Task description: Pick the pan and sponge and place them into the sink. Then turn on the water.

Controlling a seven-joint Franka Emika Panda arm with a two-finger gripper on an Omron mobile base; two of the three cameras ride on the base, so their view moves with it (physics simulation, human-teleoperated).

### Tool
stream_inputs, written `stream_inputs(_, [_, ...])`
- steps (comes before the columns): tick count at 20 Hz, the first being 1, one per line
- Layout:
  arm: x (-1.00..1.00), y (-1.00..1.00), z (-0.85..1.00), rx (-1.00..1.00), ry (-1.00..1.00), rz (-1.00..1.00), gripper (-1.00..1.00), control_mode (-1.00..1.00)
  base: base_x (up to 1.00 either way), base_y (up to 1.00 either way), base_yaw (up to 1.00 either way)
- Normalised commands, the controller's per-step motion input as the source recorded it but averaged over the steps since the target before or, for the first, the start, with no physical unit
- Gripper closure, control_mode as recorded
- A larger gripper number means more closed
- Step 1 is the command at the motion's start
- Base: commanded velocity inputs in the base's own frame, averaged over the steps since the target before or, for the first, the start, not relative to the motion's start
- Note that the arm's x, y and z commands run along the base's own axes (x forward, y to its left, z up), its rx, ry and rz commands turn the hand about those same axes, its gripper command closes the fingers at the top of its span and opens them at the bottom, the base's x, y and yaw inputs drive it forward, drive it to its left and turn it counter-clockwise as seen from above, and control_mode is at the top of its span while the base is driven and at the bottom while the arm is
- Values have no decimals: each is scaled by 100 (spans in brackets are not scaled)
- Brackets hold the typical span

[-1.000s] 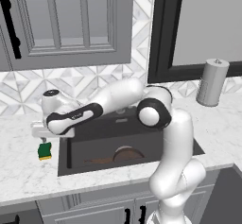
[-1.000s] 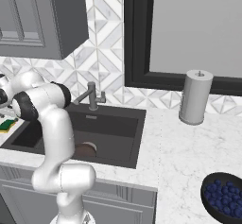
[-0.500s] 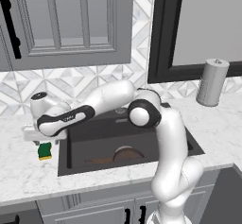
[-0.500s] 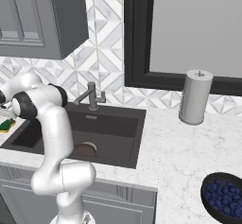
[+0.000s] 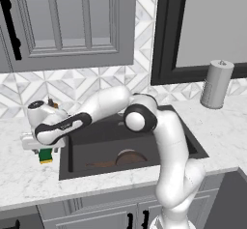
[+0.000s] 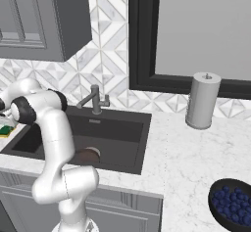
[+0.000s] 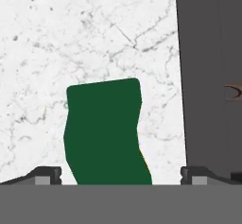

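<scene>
In the left base view the white arm reaches across the sink (image 5: 193, 146) toward the left middle of the frame, where the tool (image 5: 44, 151) hangs directly over the sponge (image 5: 46, 156). The sponge, green on top with a yellow underside, lies on the white marble tabletop (image 5: 24, 175) just beside the sink's left rim. In the hand view the sponge (image 7: 105, 133) sits in the lower centre of the frame between the two dark fingertips (image 7: 47, 175), which stand wide apart at the bottom corners with clear marble on either side of it; the tool is fully spread and grips nothing. The sink's dark edge runs down the right side of that frame. The pan (image 5: 126, 157) already lies inside the basin, near its front wall, with its brown handle pointing left along the floor. In the right base view the faucet (image 6: 94, 99) stands at the back of the sink (image 6: 122, 133), and the sponge (image 6: 6, 130) shows at the far left edge.
</scene>
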Motion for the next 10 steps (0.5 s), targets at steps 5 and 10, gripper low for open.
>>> stream_inputs(5, [0,0,-31,0,0,0,-100,-100,0,0,0])
stream_inputs(10, [0,3,-28,0,-3,1,-100,-100,0,0,0])
